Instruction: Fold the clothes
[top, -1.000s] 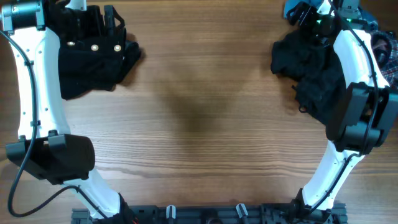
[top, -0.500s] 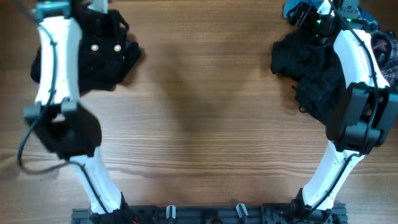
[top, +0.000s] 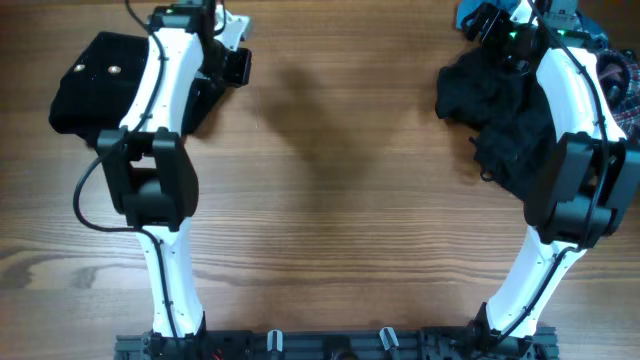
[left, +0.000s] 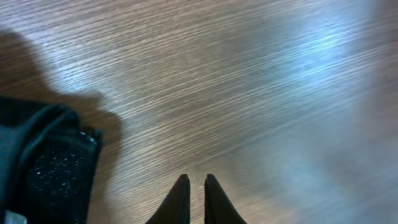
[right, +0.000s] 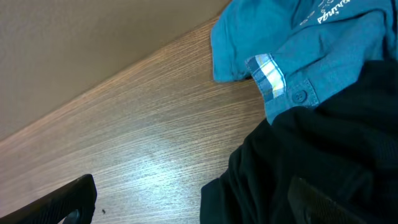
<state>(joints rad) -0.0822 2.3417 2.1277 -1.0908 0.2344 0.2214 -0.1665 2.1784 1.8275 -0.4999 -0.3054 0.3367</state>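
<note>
A folded black garment with small pale dots lies at the table's far left; its edge shows in the left wrist view. My left gripper hovers just right of it over bare wood, shut with nothing between the fingers. A heap of crumpled black clothes lies at the far right. My right gripper stands open at the heap's far edge: one finger is over wood, the other over black cloth.
A blue shirt with a checked cuff lies beside the black heap at the back right corner. A plaid cloth shows at the right edge. The wooden tabletop spans the middle.
My left arm has swung right off the folded black garment, and its jaws have closed empty. The garment stays flat at the far left. The right arm has not moved.
</note>
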